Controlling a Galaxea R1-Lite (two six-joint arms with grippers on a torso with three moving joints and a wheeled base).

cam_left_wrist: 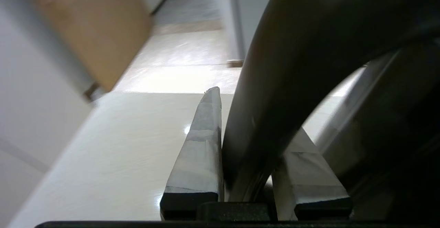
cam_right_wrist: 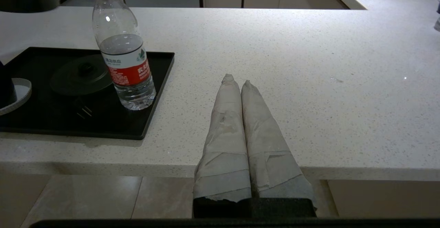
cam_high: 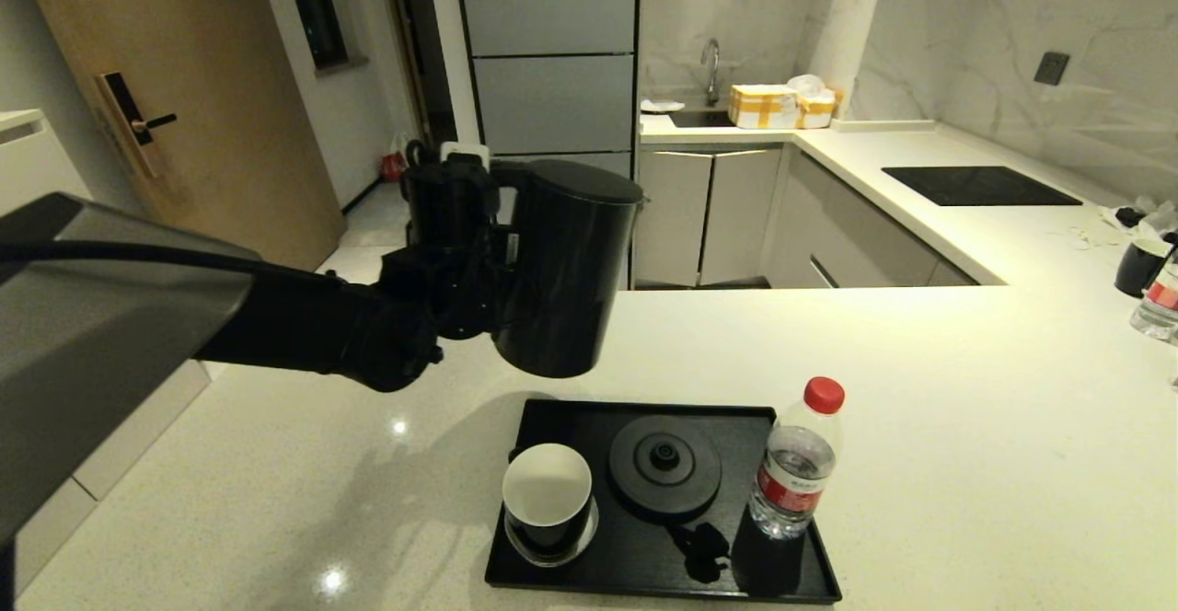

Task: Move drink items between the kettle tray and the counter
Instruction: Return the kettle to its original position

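Left tool (cam_left_wrist: pixel 245 145) clamping the handle of the black kettle (cam_high: pixel 566 270), holding it aloft at frame centre above the kettle tray (cam_high: pixel 791 583), water bottle (cam_high: pixel 796 464) standing at the tray's right edge, right tool (cam_right_wrist: pixel 237 80) pressed closed and empty, hovering at the surface (cam_high: pixel 966 427) edge

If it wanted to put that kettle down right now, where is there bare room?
The kettle hangs from the left gripper, shut on its handle. Free patches: the counter right of the tray and bottle, up to the far cup; the counter left of the tray; and the bare base disc. The tray is crowded: cup left, bottle right.
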